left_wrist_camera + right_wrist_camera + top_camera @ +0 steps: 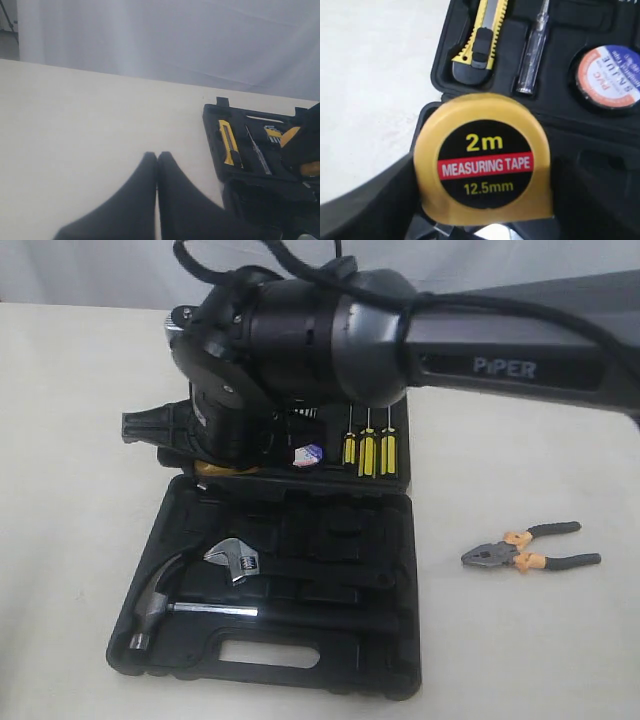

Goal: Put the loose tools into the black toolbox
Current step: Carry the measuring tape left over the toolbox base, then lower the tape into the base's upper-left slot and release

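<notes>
My right gripper (482, 202) is shut on the yellow tape measure (482, 160), holding it over the left part of the open black toolbox (390, 640). In the exterior view only a yellow sliver of the tape measure (215, 469) shows under the wrist. The yellow-black utility knife (480, 42) and the black tape roll (609, 77) lie in slots of the toolbox's far half. The pliers (530, 552) with orange-black handles lie on the table right of the box. My left gripper (157, 156) is shut and empty above bare table, left of the toolbox (212, 130).
Three yellow-handled screwdrivers (368, 450) stand in the far half of the box. A steel hammer (170, 605) and an adjustable wrench (235, 560) lie in the near half. A clear-handled tester screwdriver (532, 50) sits beside the knife. The right arm spans the back of the scene.
</notes>
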You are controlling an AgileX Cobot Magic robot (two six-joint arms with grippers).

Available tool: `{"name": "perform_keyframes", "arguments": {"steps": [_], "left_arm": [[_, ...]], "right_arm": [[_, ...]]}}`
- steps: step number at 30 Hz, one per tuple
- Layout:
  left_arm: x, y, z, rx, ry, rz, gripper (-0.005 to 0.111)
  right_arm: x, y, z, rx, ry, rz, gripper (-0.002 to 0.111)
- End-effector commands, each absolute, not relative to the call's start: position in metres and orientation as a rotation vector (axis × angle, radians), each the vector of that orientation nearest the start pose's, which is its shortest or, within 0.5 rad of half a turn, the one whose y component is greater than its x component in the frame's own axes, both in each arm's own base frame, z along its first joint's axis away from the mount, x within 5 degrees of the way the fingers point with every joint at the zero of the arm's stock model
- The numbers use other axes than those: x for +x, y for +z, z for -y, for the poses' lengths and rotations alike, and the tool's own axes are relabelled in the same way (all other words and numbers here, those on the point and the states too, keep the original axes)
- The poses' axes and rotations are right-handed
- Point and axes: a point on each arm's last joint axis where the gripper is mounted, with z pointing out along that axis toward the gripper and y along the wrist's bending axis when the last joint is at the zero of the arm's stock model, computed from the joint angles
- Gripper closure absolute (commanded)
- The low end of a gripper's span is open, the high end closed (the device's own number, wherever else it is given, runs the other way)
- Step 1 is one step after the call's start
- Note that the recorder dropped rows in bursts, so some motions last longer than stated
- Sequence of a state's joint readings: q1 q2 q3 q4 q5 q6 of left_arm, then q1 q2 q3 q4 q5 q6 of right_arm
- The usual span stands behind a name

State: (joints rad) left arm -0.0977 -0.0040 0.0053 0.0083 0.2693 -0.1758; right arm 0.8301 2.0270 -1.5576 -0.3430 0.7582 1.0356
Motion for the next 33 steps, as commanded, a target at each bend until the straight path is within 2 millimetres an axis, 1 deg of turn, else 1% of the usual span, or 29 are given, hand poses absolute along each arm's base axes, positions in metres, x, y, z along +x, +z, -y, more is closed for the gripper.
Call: {"name": "perform_keyframes", "arguments": {"steps": [1, 8, 15, 23, 33], "left_arm": [[0.055, 0.189, 0.006, -0.063, -0.203, -1.759, 0.107], [0.055, 0.189, 0.006, -0.063, -0.203, -1.759, 0.107], [0.055, 0.189, 0.006, -0.063, -0.203, -1.759, 0.107], [0.055, 0.189, 0.006, -0.063, -0.203, -1.759, 0.107], [0.055, 0.189, 0.006, -0.063, -0.203, -1.759, 0.107]], "right_arm": [[0.314, 0.195, -0.318, 0.075, 0.279, -2.687, 0.109], [0.313, 0.177, -0.323, 0.098, 0.288, -2.729, 0.109], [0.31, 0.174, -0.335, 0.061, 0.364, -2.698, 0.109], [0.311, 0.156, -0.337, 0.069, 0.326, -2.72, 0.109], [0.315, 0.156, -0.338, 0.019, 0.331, -2.673, 0.108]]}}
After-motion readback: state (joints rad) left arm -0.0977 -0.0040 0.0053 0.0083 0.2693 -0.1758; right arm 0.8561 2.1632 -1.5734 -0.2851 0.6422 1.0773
